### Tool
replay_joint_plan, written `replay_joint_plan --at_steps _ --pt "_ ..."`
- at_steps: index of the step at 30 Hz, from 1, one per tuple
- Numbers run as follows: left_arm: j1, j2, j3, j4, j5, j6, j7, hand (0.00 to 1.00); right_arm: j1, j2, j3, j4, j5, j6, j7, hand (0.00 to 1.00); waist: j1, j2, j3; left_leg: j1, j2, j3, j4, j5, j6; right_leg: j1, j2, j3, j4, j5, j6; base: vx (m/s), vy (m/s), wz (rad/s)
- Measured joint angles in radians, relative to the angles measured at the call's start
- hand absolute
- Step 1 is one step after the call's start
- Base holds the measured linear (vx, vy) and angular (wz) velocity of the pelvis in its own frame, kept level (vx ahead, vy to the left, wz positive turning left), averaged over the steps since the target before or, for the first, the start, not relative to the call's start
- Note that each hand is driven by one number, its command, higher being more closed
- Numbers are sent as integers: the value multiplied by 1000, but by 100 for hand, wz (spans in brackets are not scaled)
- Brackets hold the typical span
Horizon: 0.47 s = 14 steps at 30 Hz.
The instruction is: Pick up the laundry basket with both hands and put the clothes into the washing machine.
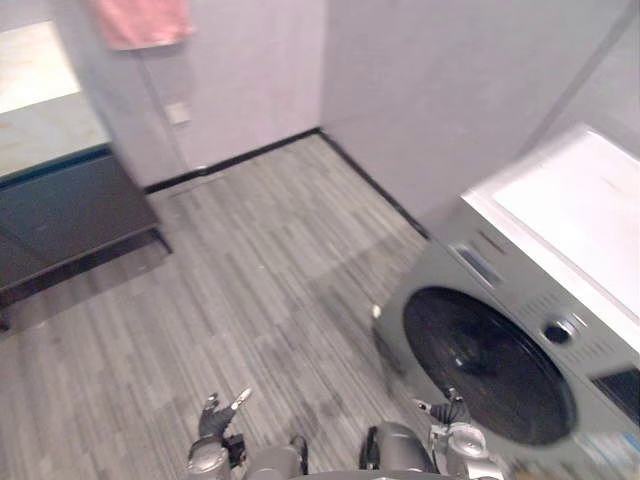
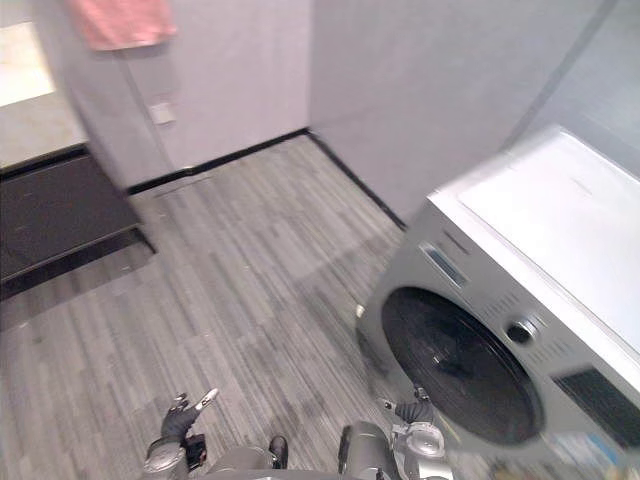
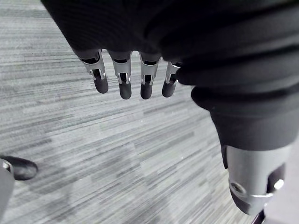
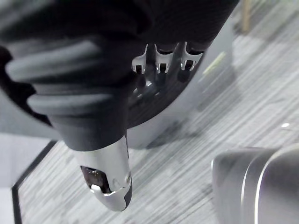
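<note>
A grey washing machine [image 1: 500, 270] stands on the right, its round dark door closed. The right hand [image 1: 452, 412] hangs near the door, fingers straight and empty. The left hand [image 1: 217, 418], fingers loosely spread, holds nothing above the striped floor [image 1: 250, 280]. A pink cloth [image 1: 140, 22] hangs far left.

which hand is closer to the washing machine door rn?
Right. The right hand is just in front of the washing machine door, by its lower edge; the left hand hangs over the floor, well off to the door's left.
</note>
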Motion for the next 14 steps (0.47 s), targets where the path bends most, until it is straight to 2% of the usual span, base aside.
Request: replay_joint_plan --at_steps 1,2,3,4,5,6,7,8,9,10,11,12,13,14 --pt "2 -8 0 0 1 -1 0 0 0 -1 5 0 0 0 0 0 4 -3 -6 6 -13 -45 36 -35 -9 4 -8 13 -17 31 -2 464 -306 187" --pt "2 -4 1 3 1 -3 1 0 -5 2 15 0 0 -1 2 0 4 -12 -12 -11 -12 -61 120 -79 -48 22 -34 -34 -9 106 -28 464 -306 198" --pt "-1 -11 5 2 0 -2 1 0 -11 -5 19 1 -1 -1 2 0 5 17 -10 -41 17 -39 189 -83 -68 37 -37 -96 1 87 -43 443 -284 185" --pt "-1 -30 21 1 0 -2 1 0 -26 -14 18 -1 -1 -1 2 0 13 50 -11 -80 59 15 249 -77 -89 55 -32 -154 -14 81 -56 287 -195 132" --pt "2 -56 45 1 0 0 2 0 -43 -16 17 -2 -1 -4 2 0 32 71 -8 -111 129 123 296 -60 -126 87 -18 -206 -33 77 -78 473 -341 125" --pt "10 -67 61 1 0 5 3 0 -50 -12 22 -3 -1 -6 2 0 33 80 -9 -107 194 237 309 -30 -172 140 -15 -257 -56 70 -102 369 -292 104" --pt "12 -67 60 1 0 9 2 0 -48 -9 21 -3 0 -6 2 0 31 77 -8 -97 224 294 307 -15 -186 173 -14 -280 -73 67 -109 302 -273 107" --pt "10 -67 40 -1 0 10 -2 0 -45 2 17 -3 7 -5 1 0 29 68 -3 -76 273 398 286 -17 -183 232 -15 -310 -108 63 -116 157 -194 101" --pt "7 -70 21 -5 0 10 -7 0 -46 6 2 -3 9 -6 0 0 28 66 -9 -53 301 475 238 -18 -184 265 -22 -345 -133 63 -116 114 -175 92" --pt "5 -71 18 -6 0 10 -14 0 -46 4 -5 -4 9 -5 -1 0 28 57 -12 -56 309 509 204 -17 -182 272 -25 -357 -147 63 -116 76 -122 78" --pt "-11 -74 17 -6 2 10 -22 0 -48 -2 -9 -9 9 -5 -1 0 26 62 -15 -58 316 552 120 -13 -183 283 -31 -380 -174 63 -116 35 -54 54" --pt "-24 -74 17 -6 3 10 -22 0 -48 -6 -11 -10 9 -5 -1 0 25 69 -19 -58 314 562 74 6 -171 283 -33 -391 -182 64 -115 8 -6 57" --pt "-37 -70 19 -3 10 10 -22 0 -44 -12 -16 -2 17 -4 -1 0 25 79 -25 -51 308 568 9 62 -136 277 -34 -399 -186 66 -110 -35 52 26" --pt "-42 -55 20 -5 20 9 -22 0 -40 -2 -22 2 26 4 0 0 32 64 -28 -35 294 576 -28 80 -130 288 -36 -390 -210 82 -96 -35 52 15"
